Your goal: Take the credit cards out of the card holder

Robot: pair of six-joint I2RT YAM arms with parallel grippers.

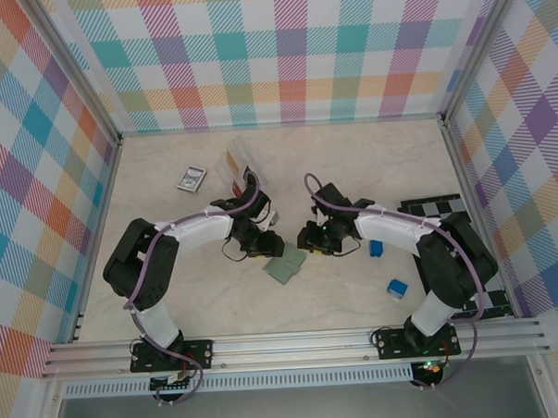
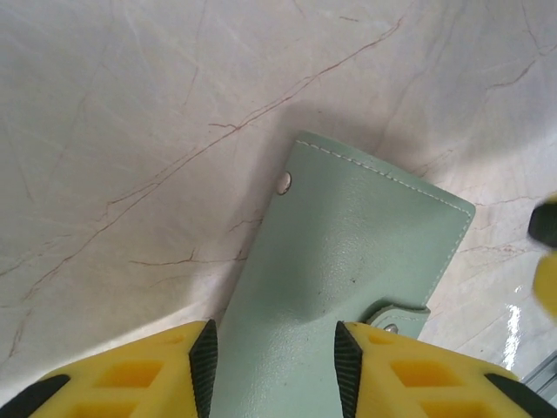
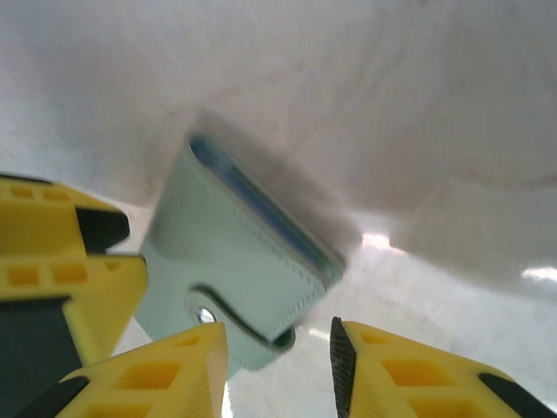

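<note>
The left tool (image 2: 274,353) is partly open at the card holder (image 2: 357,252) — its black pads (image 2: 204,357) are apart, and the sage-green body is not gripped between them. The card holder (image 1: 286,262) is located near the middle of the tabletop (image 1: 172,297), between the two arms, folded shut with its snap strap (image 3: 228,318) lying across it. The right tool (image 3: 278,348) is partly open — the strap end of the holder lies beyond its fingertips, not yet between them.
</note>
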